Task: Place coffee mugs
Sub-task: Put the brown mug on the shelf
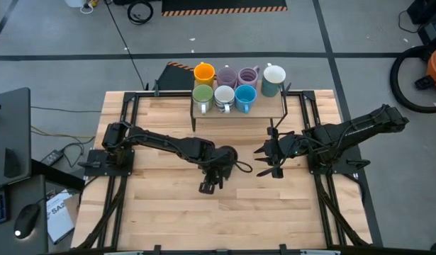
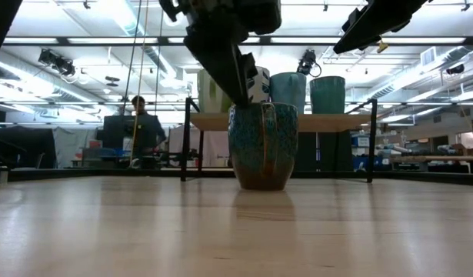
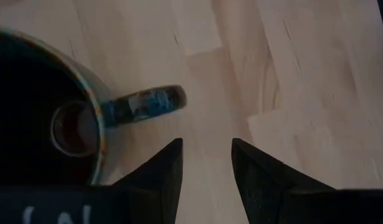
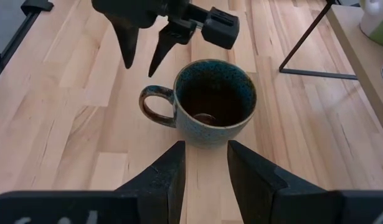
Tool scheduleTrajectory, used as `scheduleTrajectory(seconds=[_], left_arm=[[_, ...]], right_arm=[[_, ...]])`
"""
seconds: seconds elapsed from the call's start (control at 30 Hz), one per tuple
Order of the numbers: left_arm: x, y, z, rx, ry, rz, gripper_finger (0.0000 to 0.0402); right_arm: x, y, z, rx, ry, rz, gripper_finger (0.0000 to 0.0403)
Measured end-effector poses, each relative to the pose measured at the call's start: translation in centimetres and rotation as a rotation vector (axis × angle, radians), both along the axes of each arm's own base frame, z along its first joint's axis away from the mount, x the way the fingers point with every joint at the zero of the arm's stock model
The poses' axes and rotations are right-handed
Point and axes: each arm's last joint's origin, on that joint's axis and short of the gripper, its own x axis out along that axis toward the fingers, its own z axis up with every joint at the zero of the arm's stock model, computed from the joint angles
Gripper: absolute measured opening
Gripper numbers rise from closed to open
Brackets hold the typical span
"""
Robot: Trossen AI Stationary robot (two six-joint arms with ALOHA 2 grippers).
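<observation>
The dark mug (image 4: 213, 102) stood upright on the table (image 1: 161, 212), between the two grippers, its handle (image 4: 155, 104) turned toward the left gripper (image 4: 143, 53). The left gripper hovered just above the handle, fingers parted by a narrow gap and holding nothing; in its own wrist view the handle (image 3: 144, 104) lay just ahead of the fingertips (image 3: 172, 155), apart from them. The right gripper (image 1: 269, 160) sat near the mug on the opposite side, fingers (image 4: 172, 163) parted by a similar gap and empty, with the mug directly ahead of them and clear of contact.

Beyond both grippers, at the far edge of the table, a raised shelf (image 1: 264, 112) carried seven mugs in two rows: orange (image 1: 204, 72), two pale purple (image 1: 227, 76) and a white (image 1: 274, 75) at the back; green (image 1: 203, 95), white (image 1: 224, 96) and blue (image 1: 245, 95) at the front.

In the low view a person (image 2: 140, 123) showed in the room behind the table.
</observation>
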Motion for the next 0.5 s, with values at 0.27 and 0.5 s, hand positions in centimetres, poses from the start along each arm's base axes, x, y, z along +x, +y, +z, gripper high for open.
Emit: scheduleTrajectory(seconds=[0.27,0.5], left_arm=[[1.3,-1.4,-1.1,0.009,-0.088,-0.085,0.0143],[2.5,-1.1,-1.7,0.091,-0.173,-0.053,0.0143]], right_arm=[[0.1,0.0,0.1,0.001,-0.017,0.001,0.0125],[0.1,0.0,0.1,0.002,-0.015,0.001,0.0125]])
